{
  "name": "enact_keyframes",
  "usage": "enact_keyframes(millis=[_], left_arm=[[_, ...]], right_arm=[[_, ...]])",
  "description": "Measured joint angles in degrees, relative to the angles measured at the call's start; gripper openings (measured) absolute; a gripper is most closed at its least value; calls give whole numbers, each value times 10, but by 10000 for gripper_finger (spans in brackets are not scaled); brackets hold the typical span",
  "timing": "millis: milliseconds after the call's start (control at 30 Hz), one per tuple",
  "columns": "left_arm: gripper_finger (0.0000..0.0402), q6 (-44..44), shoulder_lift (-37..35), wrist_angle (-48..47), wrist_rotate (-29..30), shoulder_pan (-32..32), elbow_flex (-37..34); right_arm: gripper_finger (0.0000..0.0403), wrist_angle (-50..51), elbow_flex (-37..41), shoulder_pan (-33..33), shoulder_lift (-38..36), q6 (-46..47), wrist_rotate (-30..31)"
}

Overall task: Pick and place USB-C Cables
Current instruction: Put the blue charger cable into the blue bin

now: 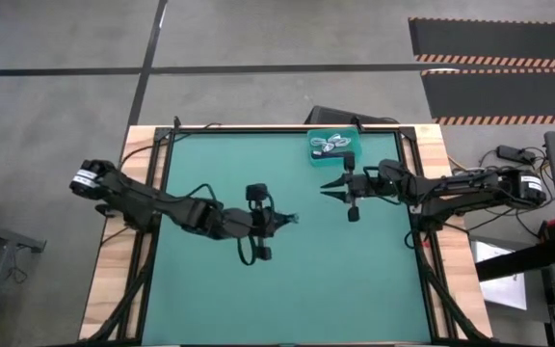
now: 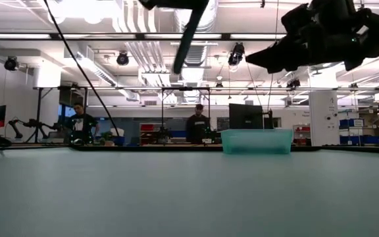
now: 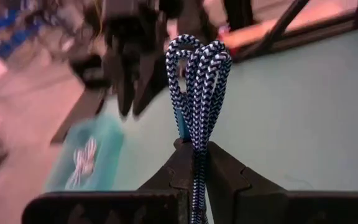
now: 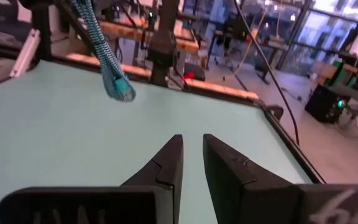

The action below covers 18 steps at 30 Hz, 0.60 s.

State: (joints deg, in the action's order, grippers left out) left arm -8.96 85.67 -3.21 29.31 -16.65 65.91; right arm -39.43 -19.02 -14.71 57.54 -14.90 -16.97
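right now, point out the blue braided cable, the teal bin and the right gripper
blue braided cable [image 3: 199, 81], left wrist view, looped end of the bundle
teal bin [image 2: 256, 141], low view, front wall
right gripper [image 4: 193, 163], right wrist view, gap between fingertips

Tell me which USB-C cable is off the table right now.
The blue-and-white braided cable, folded into a straight bundle and clamped in the left pincer above the mat. The white coiled ones lie in the teal bin.

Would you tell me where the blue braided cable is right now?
The blue braided cable is clamped in the left gripper, held above mid-table, facing the nearly shut right gripper, with the teal bin beyond.
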Motion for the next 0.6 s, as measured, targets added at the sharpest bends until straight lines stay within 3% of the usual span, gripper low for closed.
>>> enact_keyframes(millis=[167, 333, 600], left_arm=[[10, -50, 14, 60, -19, 15, -5], [10, -64, 14, 143, -84, 40, -52], [10, -65, 14, 266, -94, 71, -117]], right_arm=[[52, -21, 5, 23, 0, -2, 0], [52, -21, -5, 43, 0, -16, 0], [52, -20, -11, 47, 0, -16, 0]])
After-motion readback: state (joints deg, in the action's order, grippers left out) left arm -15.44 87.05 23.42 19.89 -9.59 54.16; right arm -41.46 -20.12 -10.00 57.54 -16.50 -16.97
